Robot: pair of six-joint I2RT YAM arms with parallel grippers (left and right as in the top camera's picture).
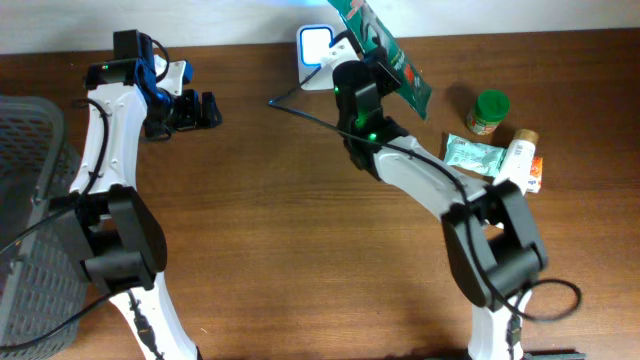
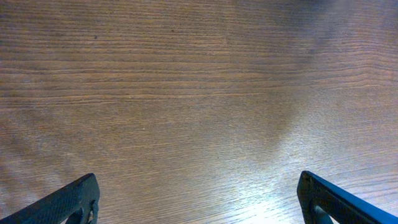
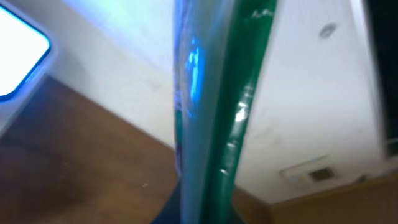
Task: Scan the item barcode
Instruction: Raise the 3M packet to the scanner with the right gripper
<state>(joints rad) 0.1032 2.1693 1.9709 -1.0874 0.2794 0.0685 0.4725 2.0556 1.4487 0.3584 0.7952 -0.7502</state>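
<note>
My right gripper (image 1: 368, 62) is clenched on the lower edge of a flat, glossy green plastic packet (image 1: 385, 45), which I hold up off the brown wooden table (image 1: 300, 250) at its far edge, close to the pale wall. From my right wrist the packet shows edge-on, rising from between my dark fingers, with bluish light glancing off its film. Just to its left stands a white rounded-square scanner (image 1: 314, 46) whose face glows blue-white. The packet hangs just beside it, and I cannot tell whether the two touch or whether a barcode faces the light. My left gripper (image 1: 200, 110) is released, jaws spread wide and grasping nothing, low over the table at the far left. From my left wrist only my two black fingertips (image 2: 74, 199) show in the bottom corners, with bare wood grain between them. Well apart from the packet, on the right of the table, sit a small jar with a green lid (image 1: 489, 112), a pale green sachet (image 1: 470, 153) and a white tube with orange markings (image 1: 522, 160), the sachet and tube lying just beside each other. A grey mesh basket (image 1: 30, 200) stands at the left edge.
</note>
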